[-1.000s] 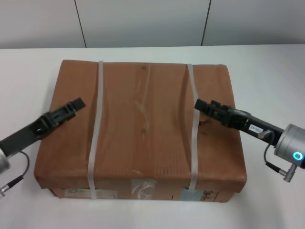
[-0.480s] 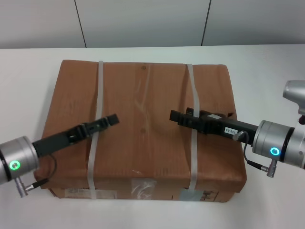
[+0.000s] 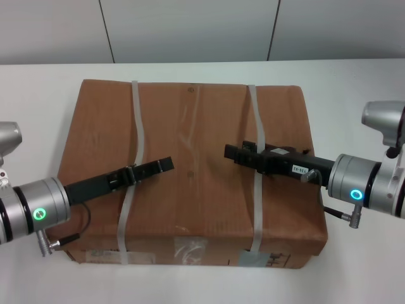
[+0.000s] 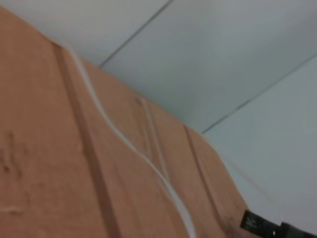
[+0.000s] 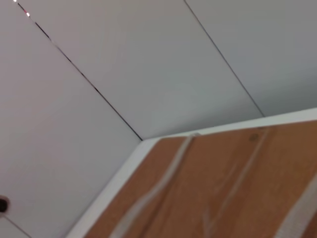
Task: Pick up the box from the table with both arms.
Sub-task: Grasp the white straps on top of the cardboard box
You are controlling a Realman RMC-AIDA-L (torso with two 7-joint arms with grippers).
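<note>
Over the box (image 3: pixel 190 171), left gripper (image 3: pixel 166 164) and right gripper (image 3: pixel 229 151) hover; the right one is open, the left one's finger spread can't be told.

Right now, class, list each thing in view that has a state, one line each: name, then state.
box: flat on the table, shut, both straps on.
table: bears the box.
left end effector: over the box top, across the left strap.
right end effector: over the box top, across the right strap.
</note>
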